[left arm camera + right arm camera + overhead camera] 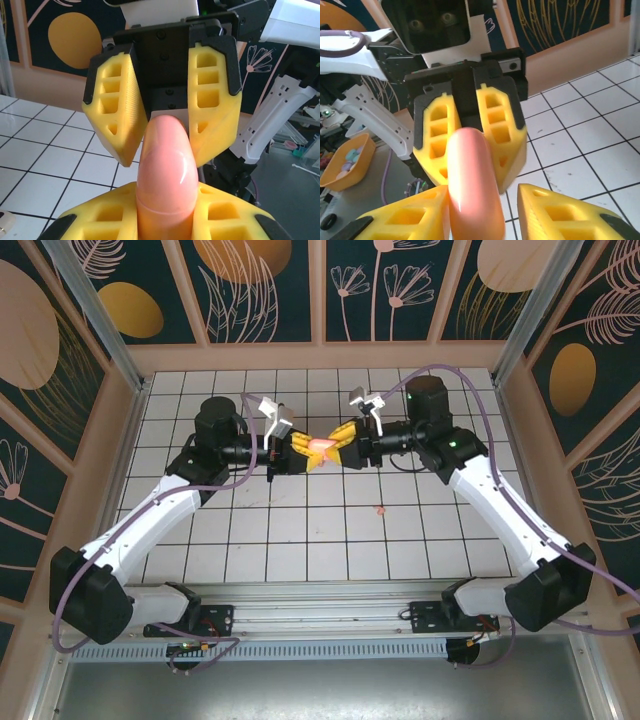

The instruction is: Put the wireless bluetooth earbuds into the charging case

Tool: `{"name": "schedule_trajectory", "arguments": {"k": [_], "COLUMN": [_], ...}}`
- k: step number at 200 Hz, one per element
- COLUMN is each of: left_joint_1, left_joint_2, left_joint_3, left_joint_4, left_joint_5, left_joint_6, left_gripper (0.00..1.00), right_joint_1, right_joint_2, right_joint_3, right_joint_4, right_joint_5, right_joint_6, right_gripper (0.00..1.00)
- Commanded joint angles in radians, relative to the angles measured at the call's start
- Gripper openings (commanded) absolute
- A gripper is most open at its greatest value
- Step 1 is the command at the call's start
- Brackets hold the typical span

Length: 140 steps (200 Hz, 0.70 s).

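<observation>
A glossy salmon-pink oval charging case hangs in mid-air above the tiled table, between both grippers. My left gripper is shut on it. In the left wrist view its yellow fingers clamp the lower half of the case. My right gripper faces it from the other side. In the right wrist view one finger lies against the case and the other finger stands clear of it, so the jaws are open. A tiny pink speck, perhaps an earbud, lies on a tile in front of the grippers.
White tiles with dark grid lines cover the table, fenced by wooden walls with metal posts. An orange bowl of small coloured pieces sits off the table. A small pale object lies on a tile below my left gripper.
</observation>
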Motion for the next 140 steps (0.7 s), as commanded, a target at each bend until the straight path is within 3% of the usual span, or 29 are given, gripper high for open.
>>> {"name": "schedule_trajectory", "arguments": {"k": [1, 140], "left_joint_1": [-0.001, -0.002], "left_joint_2": [-0.024, -0.036], "left_joint_3": [-0.005, -0.044], "left_joint_4": [-0.006, 0.023], "left_joint_5": [0.008, -0.038], "left_joint_6": [0.043, 0.042], "left_gripper": [0.18, 0.17], "right_joint_1": [-0.045, -0.083], "right_joint_2": [-0.041, -0.062], "right_joint_3": [-0.030, -0.066], "right_joint_4": [0.110, 0.183], "right_joint_5": [0.041, 0.089], "right_joint_6": [0.087, 0.189], "right_gripper": [0.40, 0.48]}}
